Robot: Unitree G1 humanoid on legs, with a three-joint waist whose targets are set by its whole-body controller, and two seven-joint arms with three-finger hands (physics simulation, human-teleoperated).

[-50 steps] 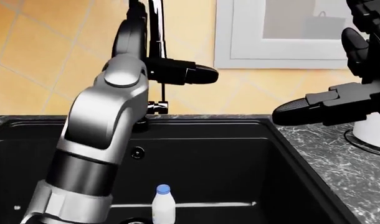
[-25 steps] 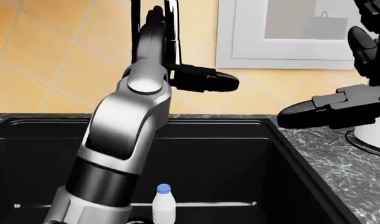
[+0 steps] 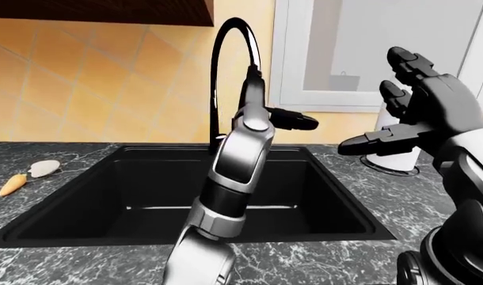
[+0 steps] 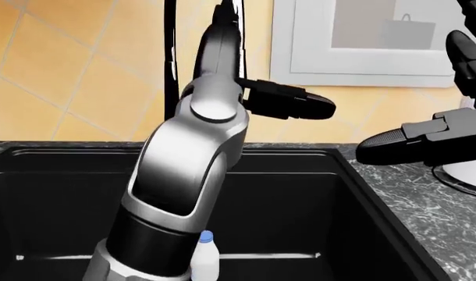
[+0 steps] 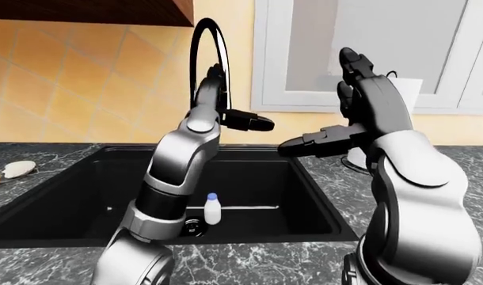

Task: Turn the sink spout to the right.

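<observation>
Orange tiles [image 3: 83, 71] back a dark marbled counter [image 3: 51, 154] with a white-framed window [image 3: 305, 101] at upper right; a black sink [image 5: 83, 196] is sunk into the counter, and in it a small white bottle [image 5: 213, 209] with a blue cap stands upright just right of the drain [image 5: 192, 225]; nothing else shows in the basin. On the counter at far left of the left-eye view lie a carrot [image 3: 11, 184] and a pale rounded thing [image 3: 43, 168], just beside each other; at right a white cylinder [image 3: 396, 155] stands on a round base near the wall. The spout [image 3: 226, 41] rises black and glossy from the sink's far rim and arches high, its tip coming down toward the right; the left hand [image 3: 285, 119] is raised against that downward end, one dark finger sticking out to the right, though whether its fingers close round the spout cannot be told, since the forearm hides the contact. The right hand [image 5: 349, 116] hovers over the sink's right edge, well apart from the spout, fingers spread wide, holding nothing.
</observation>
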